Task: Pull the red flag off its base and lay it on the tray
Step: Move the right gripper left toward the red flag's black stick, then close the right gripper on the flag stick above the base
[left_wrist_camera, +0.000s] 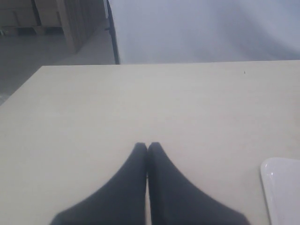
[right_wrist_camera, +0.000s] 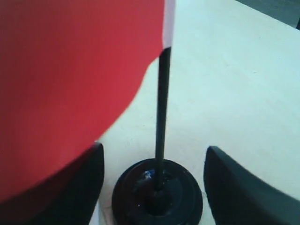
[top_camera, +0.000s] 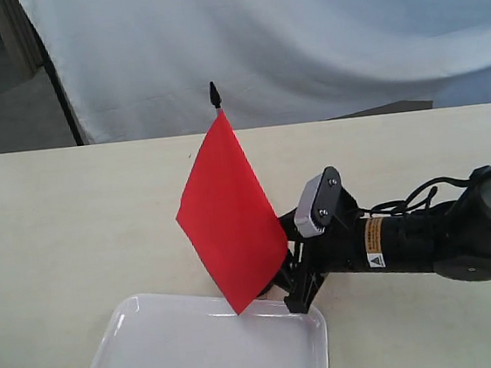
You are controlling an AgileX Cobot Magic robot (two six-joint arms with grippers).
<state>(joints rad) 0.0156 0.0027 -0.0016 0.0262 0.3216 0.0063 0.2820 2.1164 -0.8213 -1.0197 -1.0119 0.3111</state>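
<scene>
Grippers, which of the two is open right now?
The right gripper: its jaws stand wide apart on either side of the stick of the red flag and the base. The left gripper is shut, holding nothing.

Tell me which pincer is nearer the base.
Right. The right pincer is open with a finger either side of the base. The left pincer is shut over the table, with no base in its view.

The small red cloth flag (top_camera: 231, 216) on a thin black stick stands upright in its little round black plastic base (right_wrist_camera: 157, 193). The shallow white plastic tray (top_camera: 193, 356) lies flat on the table (top_camera: 74, 220), just beside them.
</scene>
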